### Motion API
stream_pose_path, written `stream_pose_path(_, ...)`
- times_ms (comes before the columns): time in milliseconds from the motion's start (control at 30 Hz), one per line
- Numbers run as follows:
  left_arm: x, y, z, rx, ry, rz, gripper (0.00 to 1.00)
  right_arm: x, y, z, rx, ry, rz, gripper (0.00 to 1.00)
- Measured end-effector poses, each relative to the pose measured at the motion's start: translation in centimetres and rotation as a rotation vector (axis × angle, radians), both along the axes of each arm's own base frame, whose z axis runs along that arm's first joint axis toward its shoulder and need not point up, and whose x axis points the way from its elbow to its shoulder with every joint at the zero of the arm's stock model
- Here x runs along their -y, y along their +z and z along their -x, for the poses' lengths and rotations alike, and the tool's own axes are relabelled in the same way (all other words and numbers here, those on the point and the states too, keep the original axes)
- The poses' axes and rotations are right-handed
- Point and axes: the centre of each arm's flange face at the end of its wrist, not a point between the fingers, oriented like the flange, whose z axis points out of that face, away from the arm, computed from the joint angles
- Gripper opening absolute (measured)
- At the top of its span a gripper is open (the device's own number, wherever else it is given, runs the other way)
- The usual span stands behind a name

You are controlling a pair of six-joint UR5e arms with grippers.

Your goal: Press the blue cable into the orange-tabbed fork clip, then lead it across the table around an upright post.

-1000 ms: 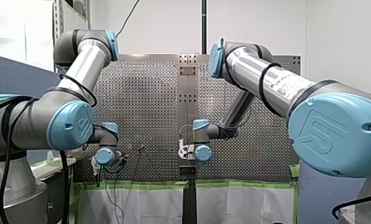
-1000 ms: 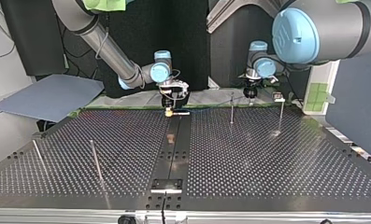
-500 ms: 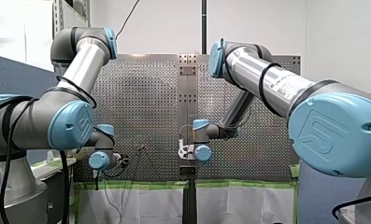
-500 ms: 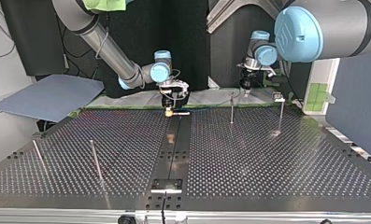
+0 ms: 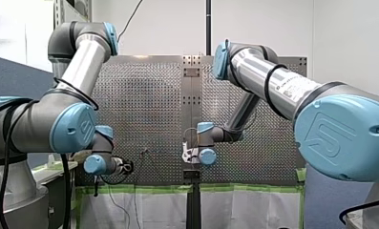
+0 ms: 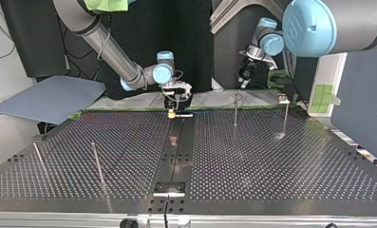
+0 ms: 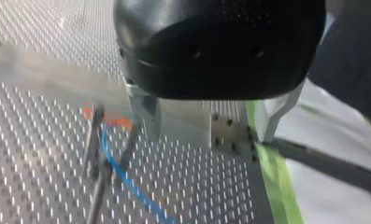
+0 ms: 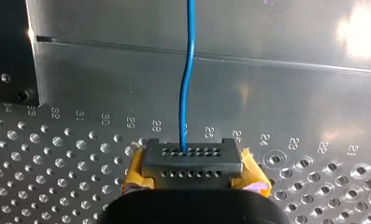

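The blue cable (image 7: 125, 176) lies in the orange-tabbed fork clip (image 7: 106, 120), just beside one finger of my left gripper (image 7: 211, 125). That gripper's metal fingers stand open with nothing between them, above the perforated table (image 7: 43, 154). In the top view my left gripper (image 6: 243, 81) hangs above the table's far edge, behind an upright post (image 6: 235, 111). My right gripper (image 8: 195, 173) has its yellow pads shut on a black perforated block (image 8: 192, 157). The blue cable (image 8: 188, 70) runs straight ahead out of that block. My right gripper (image 6: 175, 108) stands low at the far middle in the top view.
More upright posts stand on the table: one (image 6: 285, 118) at the top view's right, two (image 6: 97, 164) (image 6: 38, 159) at its left. A grey sheet (image 6: 48, 97) lies off the table's left. Green tape (image 7: 273, 179) marks the table's edge near my left gripper.
My left gripper has lifted away from the table's far edge by the post and tilted. My right arm and the block have stayed still.
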Motion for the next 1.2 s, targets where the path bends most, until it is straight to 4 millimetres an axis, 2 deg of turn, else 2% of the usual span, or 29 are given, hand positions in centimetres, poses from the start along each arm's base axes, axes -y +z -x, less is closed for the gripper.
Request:
stream_pose_path(200,0.9,1.7,0.7,0.005,-0.049,0.051,1.0,-0.1,0.0,-0.1,0.003,0.002,-0.002,0.0)
stream_pose_path(567,1.9,5.5,-0.9,0.124,-0.077,0.125,1.0,0.0,-0.1,0.0,0.006,0.001,-0.004,0.0)
stream_pose_path(800,1.8,5.8,-1.2,0.147,-0.031,0.127,1.0,0.0,-0.3,0.1,0.004,0.002,-0.007,0.0)
stream_pose_path(1200,2.3,5.0,0.0,0.08,0.026,0.035,1.0,0.0,-0.5,0.1,0.003,0.002,-0.008,0.0)
